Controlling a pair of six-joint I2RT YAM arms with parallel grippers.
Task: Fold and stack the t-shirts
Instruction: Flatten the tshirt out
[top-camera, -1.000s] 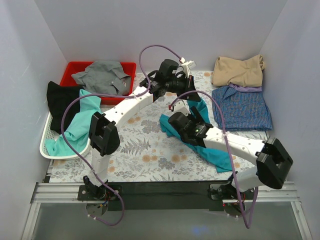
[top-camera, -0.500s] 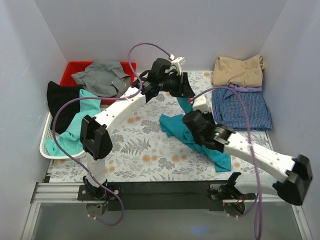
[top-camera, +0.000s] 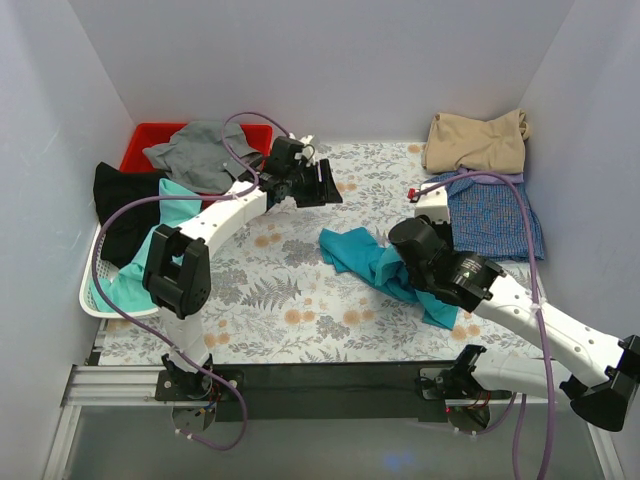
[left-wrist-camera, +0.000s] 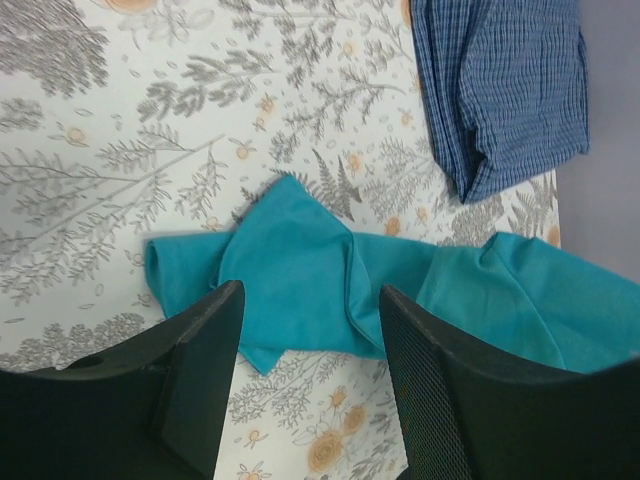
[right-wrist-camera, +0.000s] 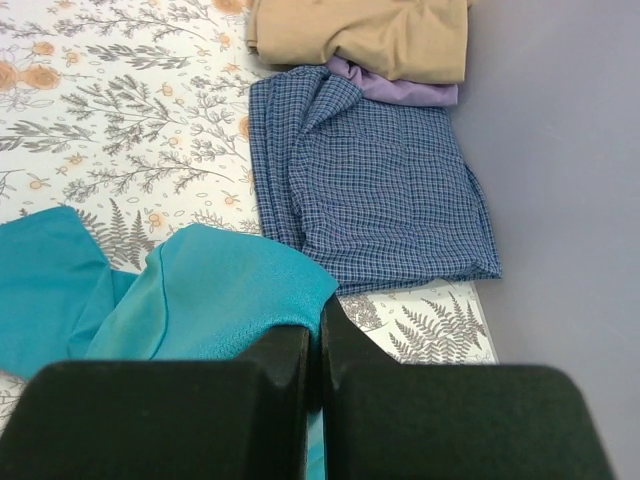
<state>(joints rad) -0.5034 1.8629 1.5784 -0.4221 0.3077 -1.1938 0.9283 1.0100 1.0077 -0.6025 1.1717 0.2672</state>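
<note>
I find the teal t-shirt (top-camera: 370, 262) crumpled in a long, unfolded strip on the floral counter (top-camera: 290, 300), just beside the checked t-shirt (top-camera: 490, 215) on that shirt's left-arm side, the two apart by a narrow strip of counter. The right gripper (right-wrist-camera: 315, 335) sits at the end of the teal t-shirt nearest the checked t-shirt. Its fingers are pressed together with no gap, clamped on a raised fold of teal cloth. The left gripper (left-wrist-camera: 310, 300) hangs well away from the checked t-shirt, past the teal one, its fingers spread apart with nothing between them. The wrist view looks down between them onto the teal cloth. A tan t-shirt (top-camera: 475, 140) lies folded against the far edge of the checked t-shirt, touching it, with a strip of purple cloth showing between the two. Across the counter from the checked t-shirt I note a red bin (top-camera: 140, 140) holding a grey shirt (top-camera: 200, 155), and a white basket (top-camera: 95, 290) with a black shirt (top-camera: 120, 200) and a pale turquoise shirt (top-camera: 150, 255) draped over it.
</note>
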